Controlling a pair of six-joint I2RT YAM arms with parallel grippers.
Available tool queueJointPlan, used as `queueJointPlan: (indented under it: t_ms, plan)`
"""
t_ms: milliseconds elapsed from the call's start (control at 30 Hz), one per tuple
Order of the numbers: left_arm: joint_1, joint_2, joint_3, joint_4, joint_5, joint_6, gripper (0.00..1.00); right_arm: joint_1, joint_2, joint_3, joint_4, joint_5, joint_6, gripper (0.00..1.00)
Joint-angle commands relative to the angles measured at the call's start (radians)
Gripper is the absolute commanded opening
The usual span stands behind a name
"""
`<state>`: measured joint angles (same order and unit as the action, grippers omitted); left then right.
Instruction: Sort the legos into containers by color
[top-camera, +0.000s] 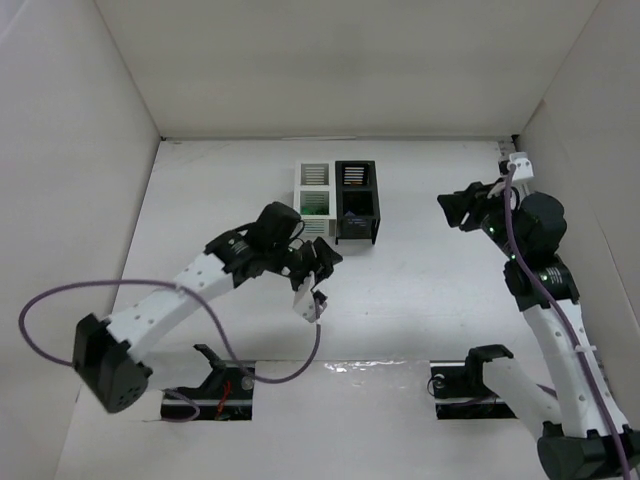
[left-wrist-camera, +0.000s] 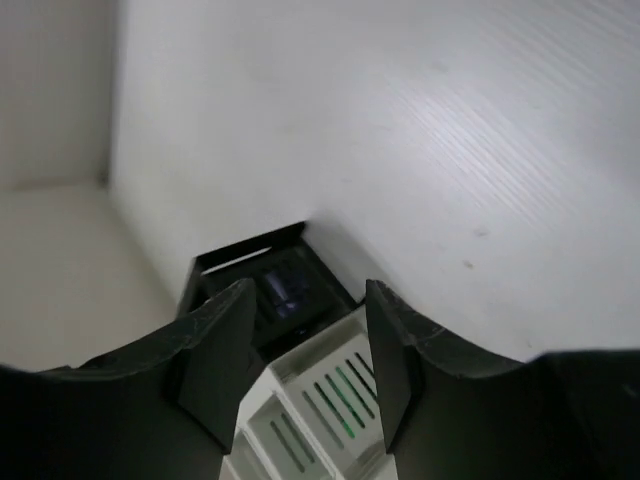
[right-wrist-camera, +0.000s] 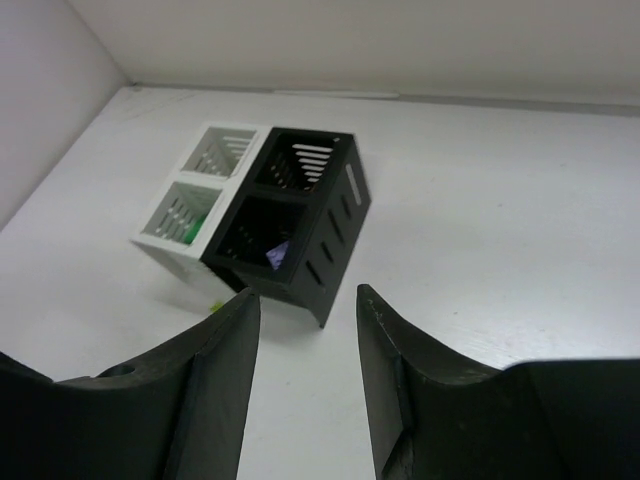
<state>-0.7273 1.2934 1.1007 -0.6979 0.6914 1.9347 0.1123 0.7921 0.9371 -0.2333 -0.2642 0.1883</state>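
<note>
Left pincer (left-wrist-camera: 305, 340): fingers apart, nothing held; we judge it hangs beside the containers (top-camera: 340, 200) to reach or release.
Containers: mid-counter (top-camera: 420, 300), white pair left, black pair right.
Green lego (right-wrist-camera: 186, 228): inside the nearer white bin.
Purple lego (right-wrist-camera: 278, 254): inside the nearer black bin.
Right pincer (right-wrist-camera: 305, 340): apart, empty, moving well clear.

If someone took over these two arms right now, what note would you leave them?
The left gripper is open and empty, just in front of the bins. The right gripper is open and empty, off to their right.
Done: a green brick lies in the near white bin, a purple brick in the near black bin.
To do: a small greenish bit, likely a brick, on the table by that white bin. No other loose bricks show.
</note>
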Motion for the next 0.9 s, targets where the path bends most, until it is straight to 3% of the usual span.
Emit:
queueJointPlan:
  t_ms: [0,67,133,167,200,267,300,333,367,467,700,800,867]
  plan:
    - [-0.085,-0.196,-0.158,0.553,0.090,-0.575,0.45,0.038,0.012,-0.008,0.005,-0.116,0.037,0.48]
    - [-0.113,-0.229,-0.197,0.713,-0.122,-0.844,0.44,0.105,0.030,-0.026,-0.004,-0.190,0.037,0.46]
    - [-0.113,-0.189,-0.138,0.767,-0.322,-1.058,0.44,0.182,0.084,-0.026,-0.024,-0.190,-0.025,0.44]
    - [-0.113,-0.162,-0.106,0.767,-0.408,-1.290,0.44,0.261,0.104,-0.035,-0.024,-0.199,-0.062,0.43]
    - [-0.091,-0.132,-0.070,0.767,-0.481,-1.403,0.42,0.294,0.137,-0.035,-0.024,-0.199,-0.132,0.41]
    - [0.059,-0.039,0.066,0.694,-0.515,-1.616,0.38,0.398,0.170,-0.035,-0.066,-0.199,-0.241,0.37]
    - [0.125,-0.013,0.106,0.669,-0.498,-1.816,0.37,0.435,0.186,-0.024,-0.086,-0.199,-0.312,0.36]
    - [0.254,0.022,0.147,0.655,-0.440,-1.905,0.34,0.469,0.215,-0.024,-0.098,-0.199,-0.436,0.36]
    - [0.309,0.023,0.148,0.655,-0.399,-1.972,0.32,0.496,0.226,-0.024,-0.098,-0.187,-0.487,0.36]
    - [0.419,0.012,0.124,0.702,-0.377,-2.088,0.32,0.564,0.303,-0.020,-0.107,-0.198,-0.685,0.32]
    - [0.526,-0.089,0.009,0.784,-0.489,-2.129,0.33,0.599,0.616,0.189,-0.304,-0.233,-1.102,0.25]
    - [0.568,-0.103,-0.022,0.810,-0.500,-2.142,0.35,0.569,0.737,0.297,-0.417,-0.285,-1.283,0.25]
    - [0.601,-0.126,-0.036,0.830,-0.510,-2.166,0.35,0.547,0.815,0.427,-0.581,-0.331,-1.395,0.25]
